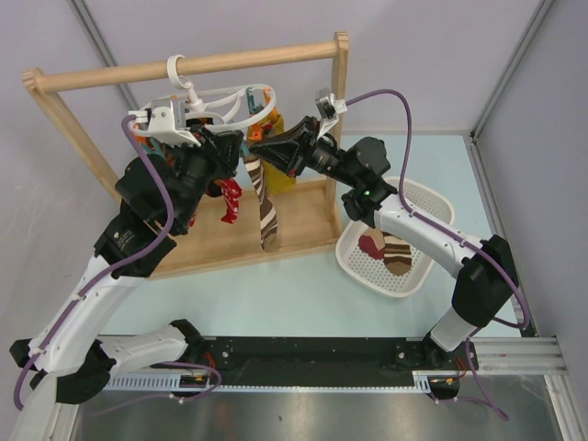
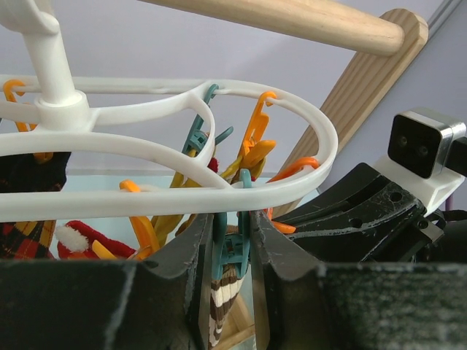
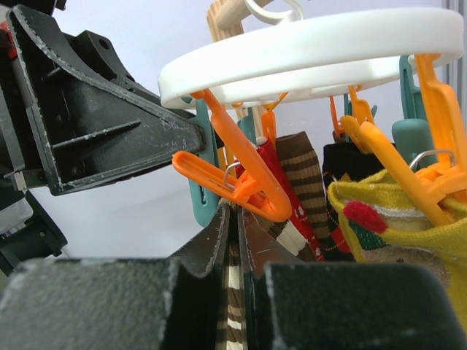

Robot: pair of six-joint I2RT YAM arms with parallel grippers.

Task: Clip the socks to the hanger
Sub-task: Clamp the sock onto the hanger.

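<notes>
"Where is the brown sock with cream stripes [image 1: 266, 213]?"

"It hangs down under the white plastic oval ring hanger [image 2: 146, 142]. My right claw [image 3: 233, 219] is pinched shut on its top end. I hold it up so the edge can reach a peg."

"And your other claw?"

"My left claw [image 2: 228, 224] squeezes the small teal plastic peg [image 2: 231, 255]. I think that opens its mouth for the sock. I cannot tell if the sock is inside yet."

"Why is the hanger up there?"

"Its hook sits on the round wooden rail [image 1: 193, 64], so socks can dangle free. A red sock with white pattern [image 1: 230, 197] hangs just beside the brown one."

"Is there more to do?"

"I think so. Another red sock [image 1: 371, 246] and another brown striped sock [image 1: 398, 257] lie in the white plastic basket with holes [image 1: 432, 197] on the pale blue tabletop [image 1: 276, 294]."
</notes>
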